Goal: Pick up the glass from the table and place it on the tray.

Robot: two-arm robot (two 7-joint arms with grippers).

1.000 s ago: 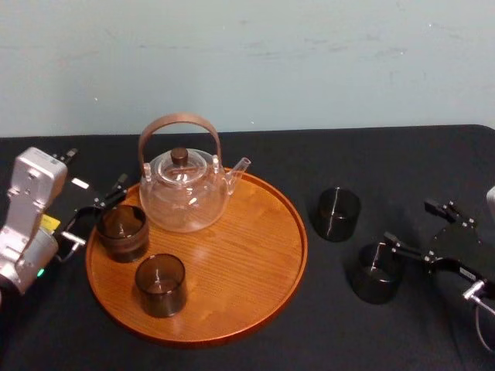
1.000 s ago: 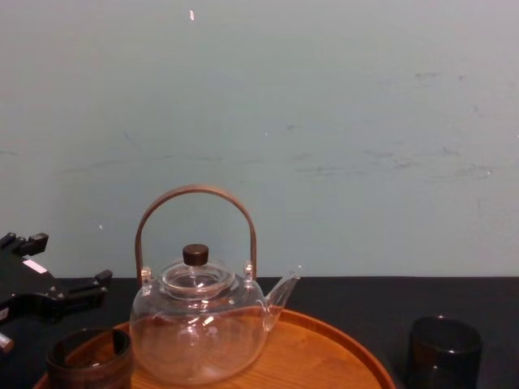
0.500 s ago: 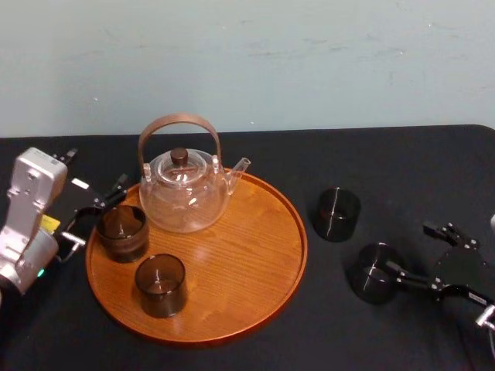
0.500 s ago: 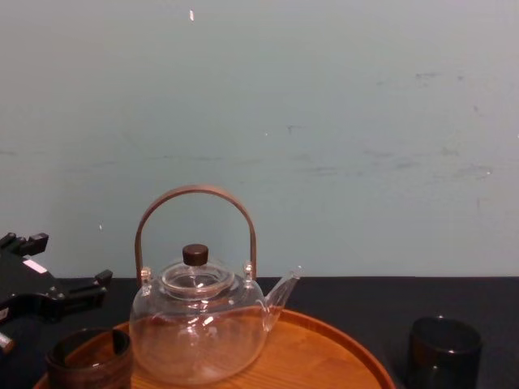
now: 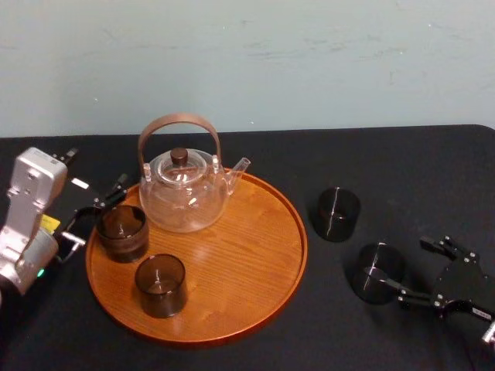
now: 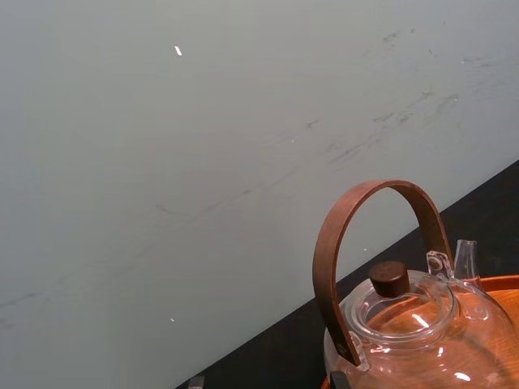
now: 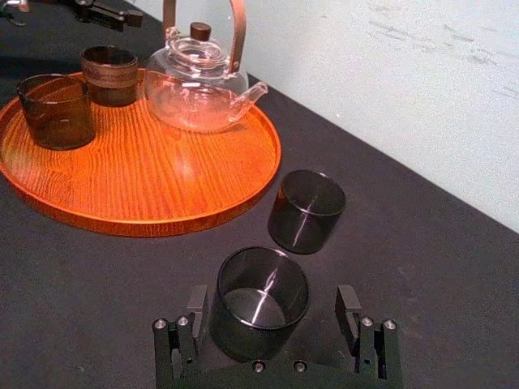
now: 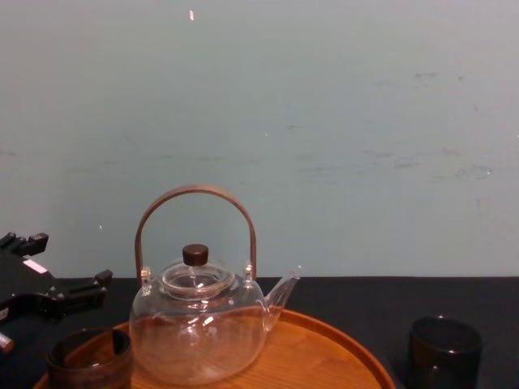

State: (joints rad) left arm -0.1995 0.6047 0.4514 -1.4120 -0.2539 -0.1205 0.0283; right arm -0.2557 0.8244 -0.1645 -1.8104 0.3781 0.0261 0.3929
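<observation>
Two dark glasses stand on the black table to the right of the tray [image 5: 240, 255]: the nearer glass [image 5: 375, 272] and the farther glass [image 5: 336, 213]. My right gripper [image 5: 424, 272] is open just right of the nearer glass [image 7: 259, 284], its fingers [image 7: 190, 324] spread wider than the glass, with a gap on each side. The round orange-brown tray [image 7: 162, 186] carries a glass teapot [image 5: 184, 193] and two more dark glasses [image 5: 122, 230] [image 5: 161, 284]. My left gripper [image 5: 93, 214] is open beside the tray's left rim.
The teapot [image 8: 199, 332] with its tall wooden handle occupies the tray's back left. The right half of the tray is bare wood. A pale wall [image 8: 324, 121] runs behind the table. The farther glass [image 7: 306, 209] stands behind and a little left of the nearer glass.
My right gripper has moved in toward the nearer glass, which stayed where it was. The left arm has not moved.
</observation>
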